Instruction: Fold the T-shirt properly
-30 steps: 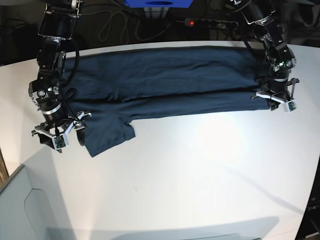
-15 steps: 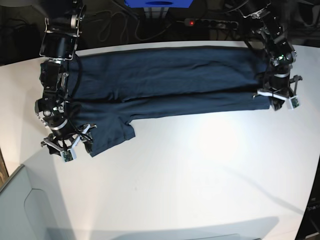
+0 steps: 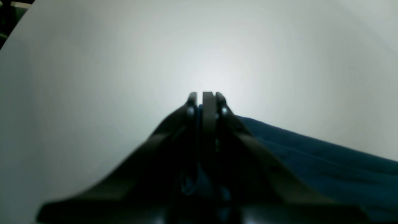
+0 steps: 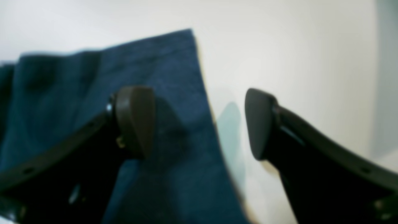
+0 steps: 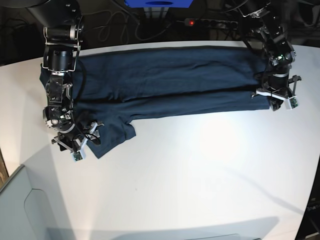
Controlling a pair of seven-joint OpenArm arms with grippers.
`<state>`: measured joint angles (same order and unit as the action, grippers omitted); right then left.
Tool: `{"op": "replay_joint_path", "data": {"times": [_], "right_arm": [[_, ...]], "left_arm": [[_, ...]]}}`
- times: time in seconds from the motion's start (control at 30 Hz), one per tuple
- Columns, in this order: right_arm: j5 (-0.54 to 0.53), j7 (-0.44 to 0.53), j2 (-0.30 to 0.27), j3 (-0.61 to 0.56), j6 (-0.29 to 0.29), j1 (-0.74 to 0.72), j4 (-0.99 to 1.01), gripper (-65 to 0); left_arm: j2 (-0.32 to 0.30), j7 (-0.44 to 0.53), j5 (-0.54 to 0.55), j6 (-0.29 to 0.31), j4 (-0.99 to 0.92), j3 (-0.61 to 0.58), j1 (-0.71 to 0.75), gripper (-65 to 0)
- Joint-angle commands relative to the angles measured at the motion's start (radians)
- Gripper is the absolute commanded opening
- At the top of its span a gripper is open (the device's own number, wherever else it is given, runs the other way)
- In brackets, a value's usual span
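The left claw (image 5: 280, 103) is clenched on the dark teal-blue cotton T-shirt (image 5: 165, 80), anchoring its hem, while the released right claw (image 4: 199, 124) straddles the sleeve edge to seize it.

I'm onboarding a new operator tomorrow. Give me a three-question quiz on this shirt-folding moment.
1. True or false: the right gripper has its jaws apart over the T-shirt sleeve edge.
2. The left gripper is: A) wide open, B) shut at the shirt's near edge.
3. What surface does the shirt lie on?

Key: 1 true. 2 B. 3 the white table.
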<state>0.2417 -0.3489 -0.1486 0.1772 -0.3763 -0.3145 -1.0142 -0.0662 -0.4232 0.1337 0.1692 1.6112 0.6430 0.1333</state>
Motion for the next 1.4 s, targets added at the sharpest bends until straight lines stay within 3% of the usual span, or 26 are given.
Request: {"op": "replay_joint_path", "data": {"times": [0.0,0.07,0.13,0.37,0.6,1.07,1.37], "right_arm": [[0.009,-0.011,-0.007,0.000,-0.002,-0.018,0.007,-22.1],[0.009,-0.012,-0.007,0.000,-0.002,-0.025,0.021,-22.8],[0.009,-0.012,-0.007,0.000,-0.002,-0.024,0.031,-27.9],[0.011,-0.014,-0.007,0.000,-0.002,-0.024,0.031,-65.0],[0.008,-0.014,-0.007,0.006,-0.002,-0.005,-0.028,-65.0],[0.008,-0.014,-0.006,0.008,-0.002,0.308,-0.707,-64.9],[0.008,-0.008,-0.006,0.008,-0.002,0.559,-0.972,-64.9]], "left_arm": [[-0.011,0.027,0.007,0.000,0.021,0.004,-0.007,-65.0],[-0.011,0.027,0.008,0.000,0.021,0.002,-0.007,-65.0],[-0.011,0.027,0.008,0.000,0.021,0.002,-0.005,-65.0],[-0.011,0.027,0.007,0.000,0.021,0.002,-0.005,-65.0],[-0.013,0.027,0.010,0.000,0.021,0.002,-0.005,-65.0],[-0.019,0.027,0.014,0.005,0.071,0.002,-0.004,-65.0],[-0.021,0.027,0.014,0.008,0.093,0.002,0.016,-65.0]]}}
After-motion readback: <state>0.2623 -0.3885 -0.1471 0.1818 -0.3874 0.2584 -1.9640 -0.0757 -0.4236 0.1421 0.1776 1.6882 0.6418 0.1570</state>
